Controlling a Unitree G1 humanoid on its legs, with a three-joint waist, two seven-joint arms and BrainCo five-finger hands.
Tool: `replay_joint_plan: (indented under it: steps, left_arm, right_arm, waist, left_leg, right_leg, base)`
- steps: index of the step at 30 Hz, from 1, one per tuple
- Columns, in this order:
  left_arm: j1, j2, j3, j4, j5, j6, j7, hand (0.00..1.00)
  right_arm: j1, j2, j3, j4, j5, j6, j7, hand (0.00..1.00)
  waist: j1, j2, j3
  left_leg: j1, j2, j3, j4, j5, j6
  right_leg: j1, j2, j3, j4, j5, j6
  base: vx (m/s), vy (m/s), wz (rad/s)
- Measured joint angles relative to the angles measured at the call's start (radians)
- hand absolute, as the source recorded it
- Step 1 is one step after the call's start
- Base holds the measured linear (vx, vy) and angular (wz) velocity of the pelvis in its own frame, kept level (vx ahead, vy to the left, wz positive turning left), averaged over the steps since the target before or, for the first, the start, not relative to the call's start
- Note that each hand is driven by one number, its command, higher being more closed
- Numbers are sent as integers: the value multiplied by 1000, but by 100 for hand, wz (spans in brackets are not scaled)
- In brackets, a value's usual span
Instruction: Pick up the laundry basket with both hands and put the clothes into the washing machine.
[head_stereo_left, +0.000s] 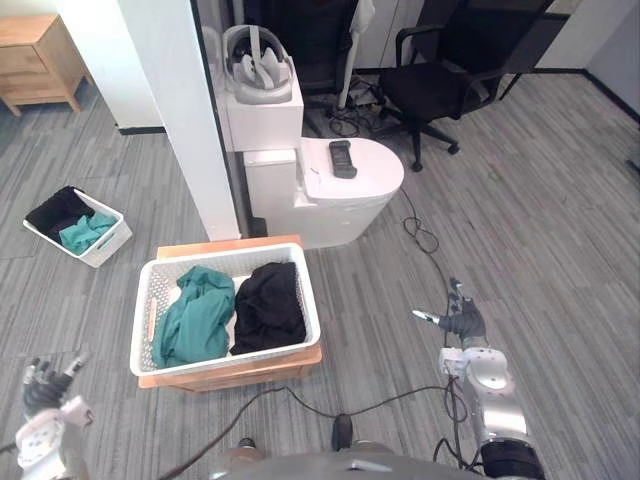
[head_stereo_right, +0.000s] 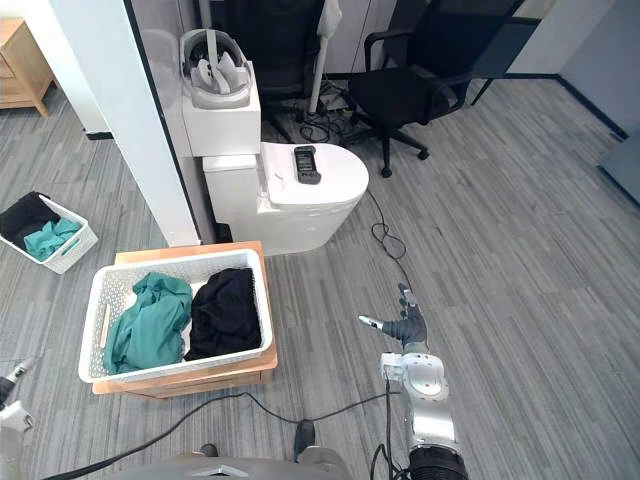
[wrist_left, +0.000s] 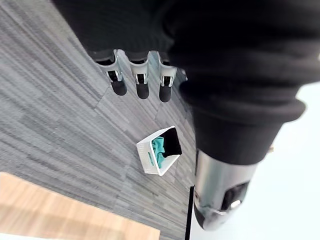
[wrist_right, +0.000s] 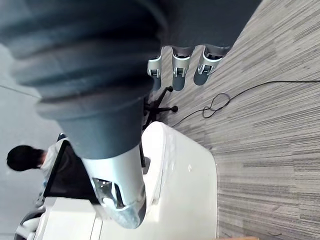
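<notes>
The left hand (head_stereo_left: 42, 392) hovers low over the floor at the near left, its fingers straight and spread, holding nothing. The right hand (head_stereo_left: 463, 321) hangs at the near right, fingers relaxed and empty. Between them, and apart from both, the white laundry basket (head_stereo_left: 145, 305) sits on a low wooden table (head_stereo_left: 240, 372). It holds a teal garment (head_stereo_left: 195, 318) beside a black garment (head_stereo_left: 268, 305). Behind it stands a white toilet (head_stereo_left: 340, 205) with a remote (head_stereo_left: 342, 158) on its lid.
</notes>
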Motion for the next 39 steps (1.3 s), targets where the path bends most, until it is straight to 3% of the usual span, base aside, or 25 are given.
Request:
replay_joint_plan:
  steps: [6,12,17,24,39]
  left_arm:
    - [-110,90,8,87,68,24,-17,0]
    - [-259,155,-30,276,122,49,-20,0]
    - [-359,203,-109,380,156,62,-25,0]
    - [-536,207,-258,415,155,73,-23,0]
    - [-760,208,-396,400,115,70,36,0]
  right_arm:
    - [-41,-31,98,6,0,5,15,0]
    - [-184,-87,198,176,21,32,18,0]
    - [-322,-127,296,262,59,70,44,0]
    - [-523,-154,347,298,80,72,43,0]
    - [-688,-157,388,336,78,76,39,0]
  waist:
    - [19,12,8]
    - [24,10,32]
    - [30,1,118]
    - [33,-14,219]
    - [32,-16,315]
  left_leg:
    - [-28,1,11,26,-2,1]
    - [-77,2,10,70,-1,3]
    - [-172,9,7,136,-1,3]
    - [-305,31,-4,249,-12,-2]
    - [-413,61,-3,325,-28,-3]
  right_leg:
    - [-19,1,9,-8,26,-2]
    - [-38,0,11,-29,66,-11]
    - [-100,5,19,-28,101,-26]
    - [-177,21,27,-31,151,-41]
    - [-251,46,39,-42,184,-51]
  base:
    - [-63,-12,-7]
    - [-114,-21,0]
    - [-161,-41,-1]
    - [-116,-20,-1]
    - [-30,8,-3]
